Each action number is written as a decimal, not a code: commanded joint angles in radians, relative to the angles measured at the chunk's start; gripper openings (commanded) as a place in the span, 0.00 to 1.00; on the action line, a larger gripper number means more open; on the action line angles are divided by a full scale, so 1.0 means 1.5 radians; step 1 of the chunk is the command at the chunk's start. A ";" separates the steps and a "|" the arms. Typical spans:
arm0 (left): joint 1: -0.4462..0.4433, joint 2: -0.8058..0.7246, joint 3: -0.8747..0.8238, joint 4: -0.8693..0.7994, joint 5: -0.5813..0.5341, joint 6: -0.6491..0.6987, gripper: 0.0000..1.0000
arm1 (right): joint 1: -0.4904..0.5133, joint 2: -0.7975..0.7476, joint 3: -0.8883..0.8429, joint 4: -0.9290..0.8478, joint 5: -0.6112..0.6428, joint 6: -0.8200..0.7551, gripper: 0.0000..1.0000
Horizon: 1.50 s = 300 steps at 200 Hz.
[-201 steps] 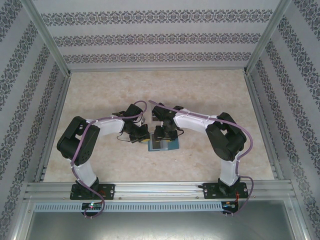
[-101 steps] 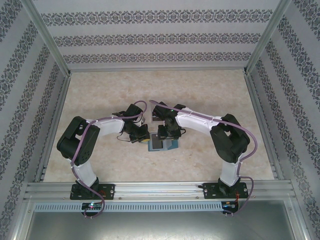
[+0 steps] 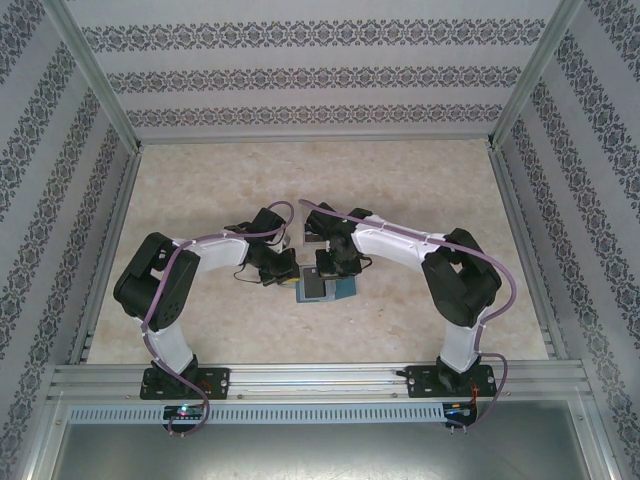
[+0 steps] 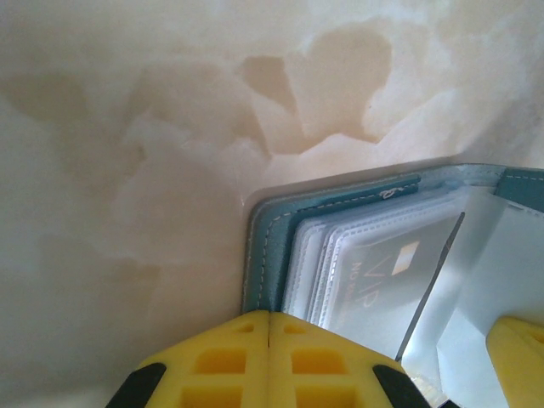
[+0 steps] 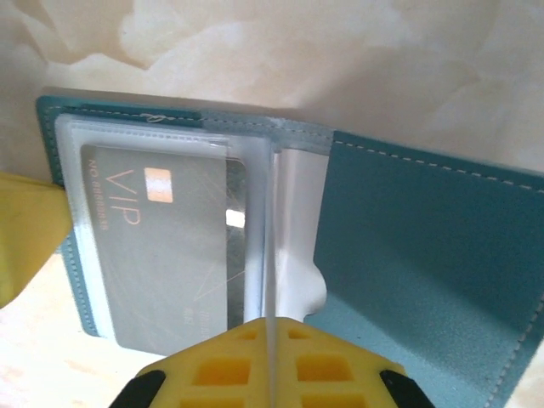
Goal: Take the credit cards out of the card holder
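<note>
The teal card holder (image 3: 326,291) lies open on the table between the two arms. In the right wrist view its bare right flap (image 5: 425,246) is tilted up a little, and its left half holds clear sleeves over a grey credit card (image 5: 161,246) marked VIP. My right gripper (image 5: 272,321) is shut on a thin clear sleeve page that stands on edge at the fold. My left gripper (image 4: 269,316) is shut, nothing between its fingers, its tips at the card holder's (image 4: 265,246) stitched left edge. The same card (image 4: 382,280) shows there through its sleeve.
The marbled beige table (image 3: 420,180) is boxed in by patterned walls and aluminium rails (image 3: 300,380). A yellow finger (image 4: 518,357) of the right gripper shows at the left wrist view's lower right. A left finger (image 5: 25,238) sits at the holder's left edge.
My right gripper has closed from half open onto the sleeve page, and its arm has shifted slightly. The left arm and the card holder have stayed put.
</note>
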 commanded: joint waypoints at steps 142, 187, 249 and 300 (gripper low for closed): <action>-0.009 0.001 0.009 -0.032 -0.004 0.015 0.04 | -0.035 -0.007 -0.058 -0.033 0.084 -0.035 0.16; -0.010 0.002 0.013 -0.038 -0.008 0.017 0.04 | -0.036 0.003 -0.067 -0.046 0.108 -0.040 0.16; -0.011 -0.004 0.047 -0.077 -0.018 0.034 0.05 | -0.036 -0.008 -0.077 -0.058 0.113 -0.043 0.18; -0.022 -0.018 0.095 -0.116 -0.025 0.045 0.07 | -0.038 -0.021 -0.066 -0.089 0.148 -0.049 0.23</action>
